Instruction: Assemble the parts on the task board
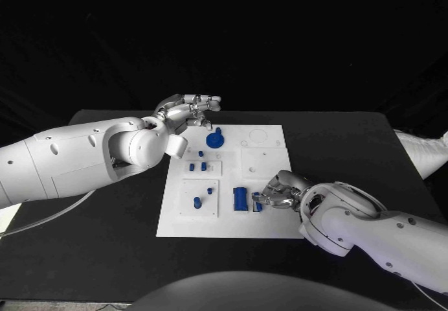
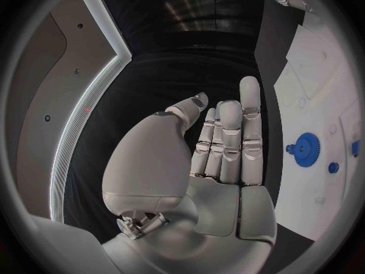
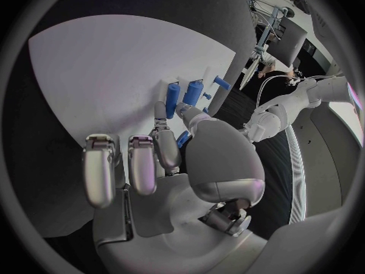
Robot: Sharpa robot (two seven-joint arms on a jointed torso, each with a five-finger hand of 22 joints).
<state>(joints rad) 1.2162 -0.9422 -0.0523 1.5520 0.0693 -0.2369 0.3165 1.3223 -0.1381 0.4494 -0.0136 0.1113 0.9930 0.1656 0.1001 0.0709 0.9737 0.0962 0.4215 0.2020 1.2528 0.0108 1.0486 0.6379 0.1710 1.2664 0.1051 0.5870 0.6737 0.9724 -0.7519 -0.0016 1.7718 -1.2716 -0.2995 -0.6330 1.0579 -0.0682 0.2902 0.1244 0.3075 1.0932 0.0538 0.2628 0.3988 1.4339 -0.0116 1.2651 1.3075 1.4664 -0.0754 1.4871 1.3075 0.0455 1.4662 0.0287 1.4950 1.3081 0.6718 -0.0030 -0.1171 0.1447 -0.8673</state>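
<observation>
The white task board (image 1: 266, 223) lies mid-table. On it are a blue gear (image 1: 215, 138), small blue pegs (image 1: 197, 167), two short blue pieces (image 1: 198, 202) and a blue cylinder lying flat. My left hand (image 1: 191, 110) hovers over the board's far left corner with its fingers straight and nothing in it (image 2: 221, 158); the gear (image 2: 306, 146) lies beside it. My right hand (image 1: 280, 192) is low over the board's near right part, next to the blue cylinder. A small blue part (image 3: 182, 139) sits between the thumb and a finger of that hand (image 3: 175, 164).
The black table (image 1: 112, 259) surrounds the board on all sides. Empty recesses (image 1: 261, 162) lie in the board's right half. My left forearm (image 1: 84, 155) crosses the table's left side, and my right forearm (image 1: 373, 233) crosses its near right corner.
</observation>
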